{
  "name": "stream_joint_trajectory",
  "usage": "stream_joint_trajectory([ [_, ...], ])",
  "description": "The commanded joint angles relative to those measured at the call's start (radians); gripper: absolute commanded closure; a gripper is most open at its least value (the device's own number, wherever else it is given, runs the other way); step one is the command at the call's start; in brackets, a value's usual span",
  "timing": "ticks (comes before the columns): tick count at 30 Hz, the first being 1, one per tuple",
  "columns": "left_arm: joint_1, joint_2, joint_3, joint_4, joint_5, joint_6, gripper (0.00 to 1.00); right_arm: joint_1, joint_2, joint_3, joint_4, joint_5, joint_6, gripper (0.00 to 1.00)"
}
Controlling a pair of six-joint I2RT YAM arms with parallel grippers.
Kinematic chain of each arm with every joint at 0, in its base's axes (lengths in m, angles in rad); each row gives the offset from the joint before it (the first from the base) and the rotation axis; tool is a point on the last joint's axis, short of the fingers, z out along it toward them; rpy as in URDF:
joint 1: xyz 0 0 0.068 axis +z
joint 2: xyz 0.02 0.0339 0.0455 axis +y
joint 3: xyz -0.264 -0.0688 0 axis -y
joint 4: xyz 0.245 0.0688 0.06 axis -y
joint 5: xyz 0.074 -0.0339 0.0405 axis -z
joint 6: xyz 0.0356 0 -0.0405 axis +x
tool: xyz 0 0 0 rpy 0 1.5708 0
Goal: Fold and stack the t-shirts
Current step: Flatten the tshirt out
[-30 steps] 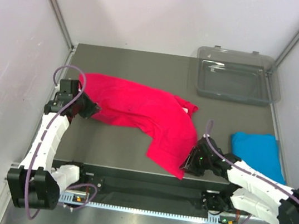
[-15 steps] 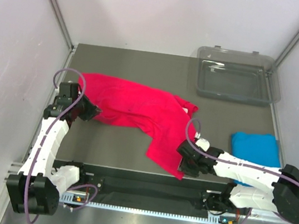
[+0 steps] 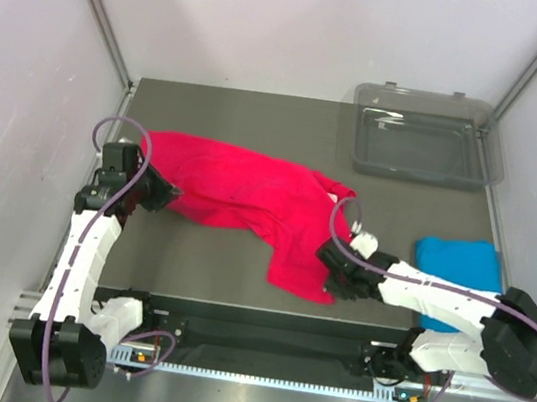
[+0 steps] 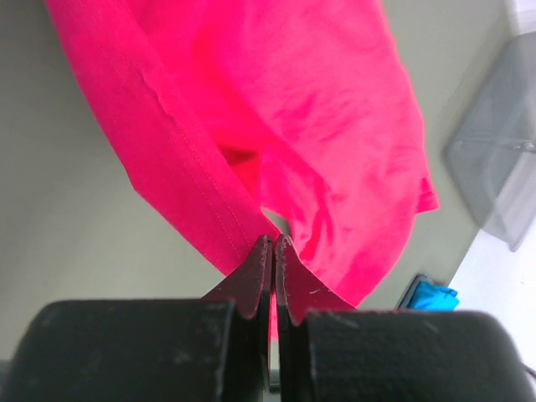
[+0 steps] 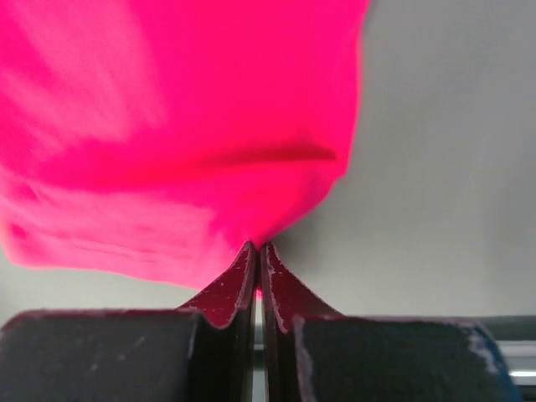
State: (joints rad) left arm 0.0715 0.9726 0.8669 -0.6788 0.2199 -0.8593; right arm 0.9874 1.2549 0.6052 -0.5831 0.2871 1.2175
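The crimson-pink t-shirt [image 3: 249, 198] lies spread and rumpled across the middle of the table. My left gripper [image 3: 154, 190] is shut on its left edge; in the left wrist view the hem [image 4: 188, 197] runs into the closed tips of that gripper [image 4: 273, 240]. My right gripper [image 3: 333, 284] is shut on the shirt's near right corner; the right wrist view shows pink cloth [image 5: 184, 134] pinched at the tips of that gripper [image 5: 257, 245]. The sky blue t-shirt [image 3: 456, 265] lies folded at the right edge, partly hidden behind the right arm.
A clear grey plastic tray [image 3: 421, 161] stands at the back right corner. White walls and metal posts close the table on the left, back and right. Bare grey table [image 3: 199, 261] shows in front of the pink shirt.
The right gripper closed on the pink shirt's corner; that corner has pulled in slightly. The left arm kept its grip and barely moved.
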Motion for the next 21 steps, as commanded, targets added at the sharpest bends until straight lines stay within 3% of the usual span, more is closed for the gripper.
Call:
stream_joint_trajectory([
  [1,-0.002,-0.02,0.136,0.035,-0.016,0.054,1.0,-0.099,-0.105,0.155,-0.099,0.171,-0.174,1.0],
  [7,-0.001,0.053,0.4,0.122,-0.064,0.127,1.0,-0.338,-0.25,0.482,-0.092,0.201,-0.562,1.0],
  [12,-0.001,0.176,0.7,0.223,0.051,0.169,1.0,-0.444,-0.217,0.871,-0.116,0.161,-0.835,1.0],
  [17,0.001,0.264,0.931,0.252,0.085,0.189,1.0,-0.475,-0.215,1.143,-0.104,0.19,-0.944,1.0],
  [21,0.001,0.294,1.17,0.193,0.043,0.23,1.0,-0.477,-0.259,1.237,-0.077,0.21,-0.995,1.0],
])
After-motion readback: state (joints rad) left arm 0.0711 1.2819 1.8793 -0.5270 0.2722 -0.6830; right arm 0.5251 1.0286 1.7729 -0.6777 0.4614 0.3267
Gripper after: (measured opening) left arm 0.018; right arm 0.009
